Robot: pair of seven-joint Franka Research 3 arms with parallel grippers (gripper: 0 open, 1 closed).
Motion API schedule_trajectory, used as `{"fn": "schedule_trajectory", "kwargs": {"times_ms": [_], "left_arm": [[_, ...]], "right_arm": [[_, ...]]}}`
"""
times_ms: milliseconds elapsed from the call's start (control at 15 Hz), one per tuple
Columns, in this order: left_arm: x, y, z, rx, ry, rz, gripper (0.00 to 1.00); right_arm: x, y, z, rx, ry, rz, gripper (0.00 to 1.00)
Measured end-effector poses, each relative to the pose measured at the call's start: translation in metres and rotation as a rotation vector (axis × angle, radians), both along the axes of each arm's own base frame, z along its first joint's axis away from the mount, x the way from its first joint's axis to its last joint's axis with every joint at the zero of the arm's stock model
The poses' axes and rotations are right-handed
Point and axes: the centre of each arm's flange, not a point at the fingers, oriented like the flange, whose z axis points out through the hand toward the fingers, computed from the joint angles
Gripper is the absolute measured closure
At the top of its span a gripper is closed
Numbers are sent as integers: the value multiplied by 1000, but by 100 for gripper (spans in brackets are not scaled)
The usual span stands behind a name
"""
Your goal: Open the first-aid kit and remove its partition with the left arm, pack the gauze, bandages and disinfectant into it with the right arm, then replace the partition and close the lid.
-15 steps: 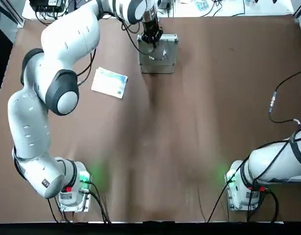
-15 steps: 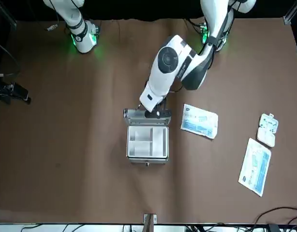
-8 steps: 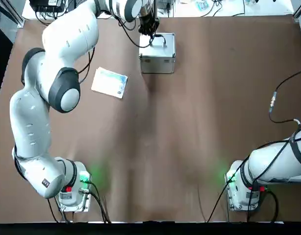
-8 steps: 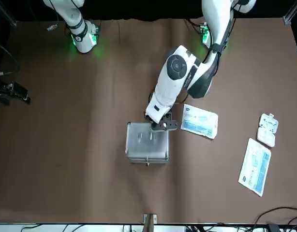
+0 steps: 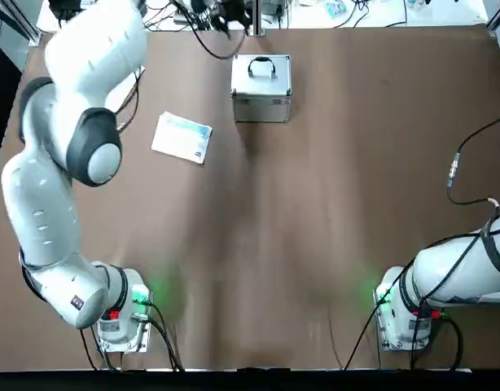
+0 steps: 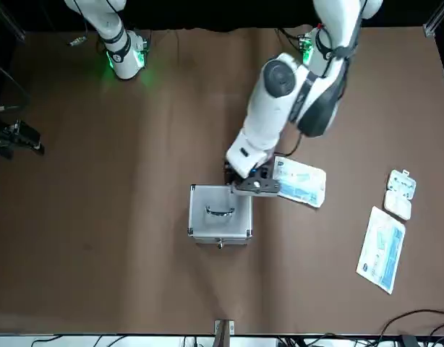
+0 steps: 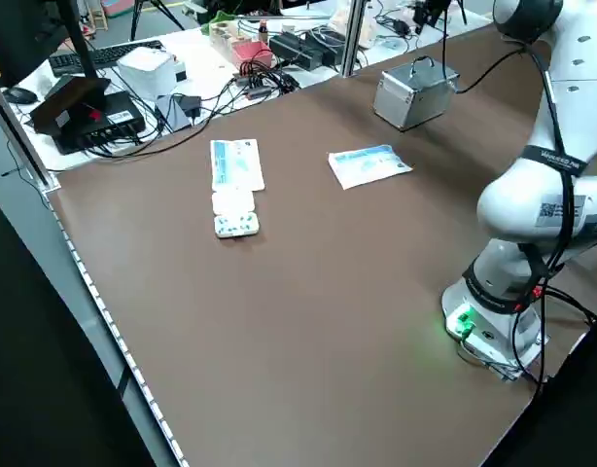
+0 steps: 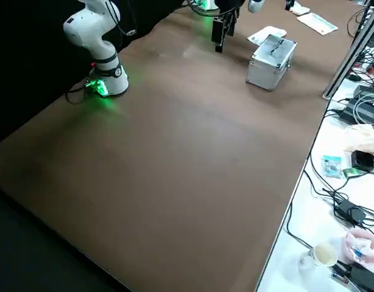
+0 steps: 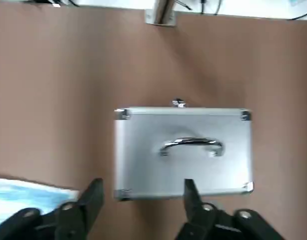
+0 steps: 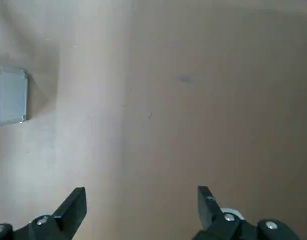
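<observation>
The silver first-aid kit [image 5: 261,88] stands closed at the far middle of the table, its lid [image 6: 207,224] down and the loop handle [image 9: 191,144] standing up on top. The partition is hidden inside. My left gripper [image 6: 252,185] hangs open above the kit's edge that faces the robot, holding nothing; in the left wrist view its fingers [image 9: 95,192] stand wide apart short of the case [image 9: 138,150]. My right gripper [image 10: 142,192] is open over bare table, its arm [image 5: 458,273] parked at the near right. The disinfectant is out of view.
A flat blue-white carton [image 6: 298,181] lies beside the kit on the robot's left. Farther left lie a white blister pack [image 6: 400,194] and a long blue-white packet [image 6: 381,249]. Cables and boxes [image 7: 279,44] crowd the bench beyond the far edge.
The lid, open one second ago with the cream partition showing, is now shut. My left gripper has let go of it and lifted up and off to the left.
</observation>
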Motion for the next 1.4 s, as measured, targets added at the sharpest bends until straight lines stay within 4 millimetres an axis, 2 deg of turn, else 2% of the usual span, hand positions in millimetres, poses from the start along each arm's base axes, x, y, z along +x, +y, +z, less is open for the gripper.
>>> {"fn": "schedule_trajectory", "kwargs": {"times_ms": [200,400,600,733,800,933,1067,1133,1267,1400], "left_arm": [[6,75,49,79,48,-80,1],[12,156,88,125,83,-128,0],[8,212,104,157,150,-156,0],[10,248,119,154,144,-121,0],[5,290,138,152,149,-65,0],[1,327,147,151,166,-13,0],[3,351,142,151,186,22,0],[5,357,135,151,200,30,0],[10,358,118,151,201,33,0],[14,354,110,146,167,30,0]], "right_arm": [[0,3,0,1,-1,5,2],[1,10,0,2,-2,17,2],[1,15,-2,2,-1,26,2],[5,21,-4,2,-15,35,2],[8,31,-10,3,-11,51,2],[10,35,-16,3,-6,56,2],[11,34,-16,2,-5,54,2],[11,33,-16,2,-5,53,2],[10,29,-16,2,-2,47,2],[7,22,-19,-1,27,36,2]]}}
